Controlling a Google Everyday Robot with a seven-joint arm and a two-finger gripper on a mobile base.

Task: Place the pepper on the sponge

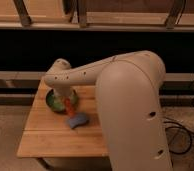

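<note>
The slim red-orange pepper (69, 107) hangs upright just under the end of my white arm, with my gripper (67, 101) shut on its top. Its lower tip is just above the left part of the blue wavy sponge (77, 120), which lies flat on the wooden table (45, 140). The arm's bulk hides most of the gripper. I cannot tell whether the pepper's tip touches the sponge.
A round green bowl (54, 100) stands just behind and left of the pepper, partly covered by the arm. My large white arm body (132, 115) blocks the table's right side. Dark shelving runs along the back, and cables lie on the floor at right.
</note>
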